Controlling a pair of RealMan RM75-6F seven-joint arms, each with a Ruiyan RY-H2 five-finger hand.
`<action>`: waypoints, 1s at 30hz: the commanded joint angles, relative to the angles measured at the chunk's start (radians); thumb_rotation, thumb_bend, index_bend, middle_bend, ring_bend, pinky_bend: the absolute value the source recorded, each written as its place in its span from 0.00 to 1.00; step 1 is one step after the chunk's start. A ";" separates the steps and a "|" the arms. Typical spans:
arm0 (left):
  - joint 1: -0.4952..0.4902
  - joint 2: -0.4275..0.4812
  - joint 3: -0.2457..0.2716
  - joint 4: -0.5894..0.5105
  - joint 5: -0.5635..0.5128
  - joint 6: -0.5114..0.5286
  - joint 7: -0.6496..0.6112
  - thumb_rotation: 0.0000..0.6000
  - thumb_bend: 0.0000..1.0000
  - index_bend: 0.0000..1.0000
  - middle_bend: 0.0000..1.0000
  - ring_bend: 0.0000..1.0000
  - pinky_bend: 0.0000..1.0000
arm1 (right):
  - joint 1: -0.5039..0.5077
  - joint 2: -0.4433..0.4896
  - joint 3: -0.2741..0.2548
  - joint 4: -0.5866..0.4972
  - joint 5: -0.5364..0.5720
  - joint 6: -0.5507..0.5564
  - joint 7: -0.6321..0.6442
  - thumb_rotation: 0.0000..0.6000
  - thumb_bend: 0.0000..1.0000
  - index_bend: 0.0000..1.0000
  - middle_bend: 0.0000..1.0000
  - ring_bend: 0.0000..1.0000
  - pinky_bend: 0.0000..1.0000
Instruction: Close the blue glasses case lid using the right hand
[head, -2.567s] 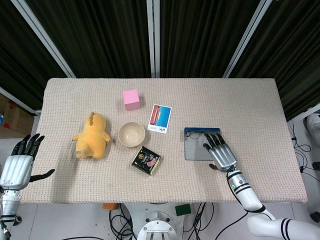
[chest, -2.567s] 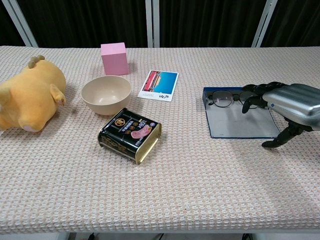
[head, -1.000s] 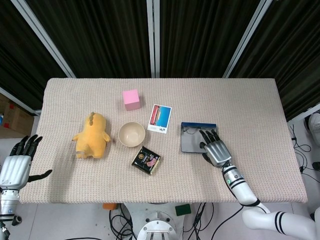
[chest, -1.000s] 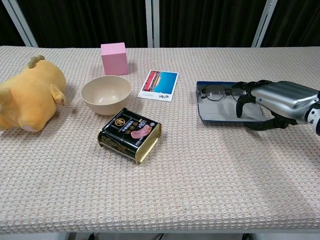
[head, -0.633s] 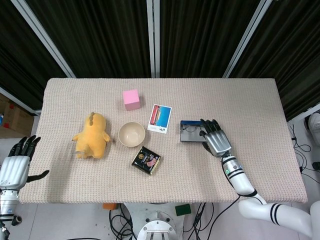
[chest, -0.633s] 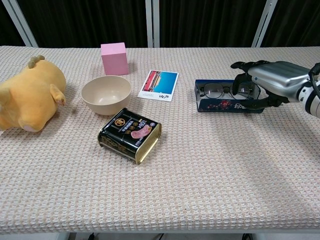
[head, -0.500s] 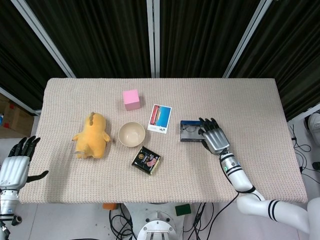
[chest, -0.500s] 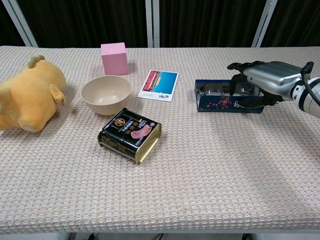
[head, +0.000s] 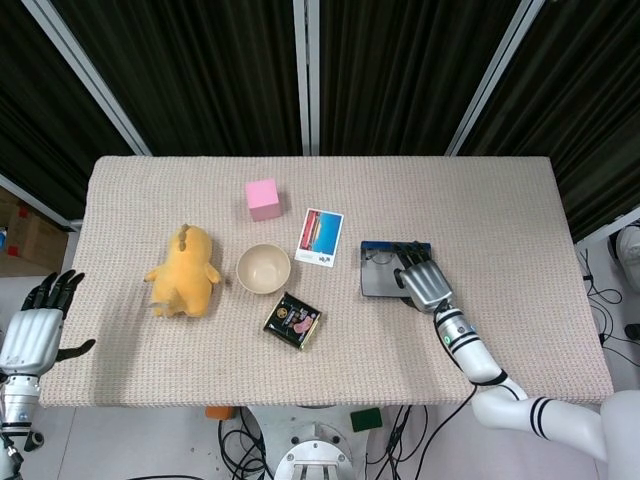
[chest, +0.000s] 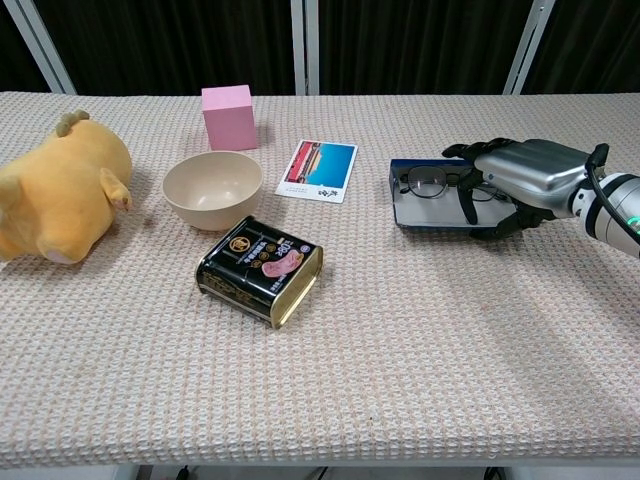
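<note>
The blue glasses case lies right of the table's middle with its lid down toward me, grey lining showing. Dark-framed glasses rest in its back tray. My right hand lies over the right part of the case, fingers spread across the tray and glasses, thumb by the lid's front right edge. From the head view the same hand covers the right side of the case. My left hand hangs with fingers apart off the table's left front corner, holding nothing.
A yellow plush, a beige bowl, a black tin, a pink cube and a picture card lie left of the case. The mat's right edge is about two hand lengths beyond my right hand.
Half a second ago the lid stood raised, its patterned outside facing the chest camera. Now it lies lower with the grey lining showing, and my right hand has dropped with it.
</note>
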 joint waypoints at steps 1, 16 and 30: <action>0.002 0.000 0.001 0.001 0.000 0.003 -0.003 1.00 0.04 0.08 0.05 0.01 0.15 | -0.002 -0.007 -0.004 0.007 -0.008 0.015 -0.011 1.00 0.81 0.63 0.04 0.00 0.00; 0.004 -0.001 0.002 0.004 0.006 0.008 -0.015 1.00 0.04 0.08 0.05 0.01 0.15 | -0.011 0.020 0.008 -0.038 0.017 0.020 0.004 1.00 0.96 0.64 0.04 0.00 0.00; 0.006 0.002 0.001 0.004 0.011 0.017 -0.022 1.00 0.04 0.08 0.05 0.01 0.15 | -0.169 0.286 -0.162 -0.370 -0.156 0.171 0.071 1.00 0.97 0.70 0.05 0.00 0.00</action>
